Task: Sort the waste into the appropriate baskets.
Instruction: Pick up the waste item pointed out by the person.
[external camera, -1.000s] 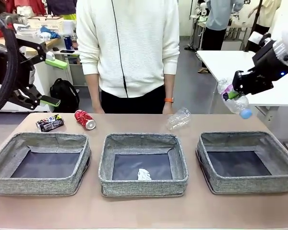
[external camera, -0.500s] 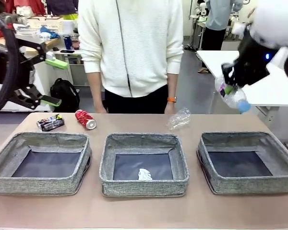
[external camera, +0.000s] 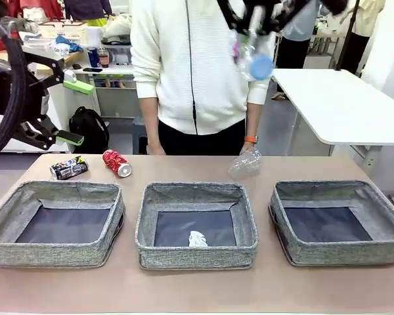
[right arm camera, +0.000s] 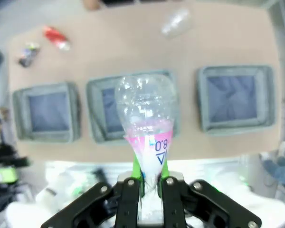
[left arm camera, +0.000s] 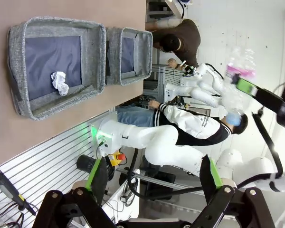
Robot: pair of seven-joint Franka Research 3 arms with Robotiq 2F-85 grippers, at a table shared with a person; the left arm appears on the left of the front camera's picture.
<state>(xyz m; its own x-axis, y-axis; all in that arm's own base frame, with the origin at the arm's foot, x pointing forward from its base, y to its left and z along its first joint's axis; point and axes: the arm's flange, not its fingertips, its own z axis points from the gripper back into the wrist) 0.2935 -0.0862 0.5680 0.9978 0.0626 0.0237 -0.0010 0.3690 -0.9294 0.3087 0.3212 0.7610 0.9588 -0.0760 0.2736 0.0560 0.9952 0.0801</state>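
Note:
My right gripper (external camera: 248,29) hangs high above the table's middle, shut on the small clear bottle with a pinkish label (external camera: 253,58) and a blue cap. In the right wrist view that bottle (right arm camera: 145,114) stands between the closed fingers of my right gripper (right arm camera: 151,178), over the middle basket (right arm camera: 96,114). My left gripper (external camera: 72,111) is open and holds nothing at the far left. Three grey baskets (external camera: 52,254) (external camera: 197,257) (external camera: 341,252) sit in a row. The paper ball (external camera: 197,239) lies in the middle one. Behind them lie the dark can (external camera: 68,168), the red can (external camera: 116,163) and the crushed bottle (external camera: 244,163).
A person in a white sweater stands at the far edge, one hand (external camera: 249,147) close to the crushed bottle. A white table (external camera: 341,105) stands at the back right. Bare tabletop runs in front of the baskets and between them.
My right arm has swung up and to the left with the bottle, from over the right basket to high above the middle. The person has shifted slightly right. The left arm is still.

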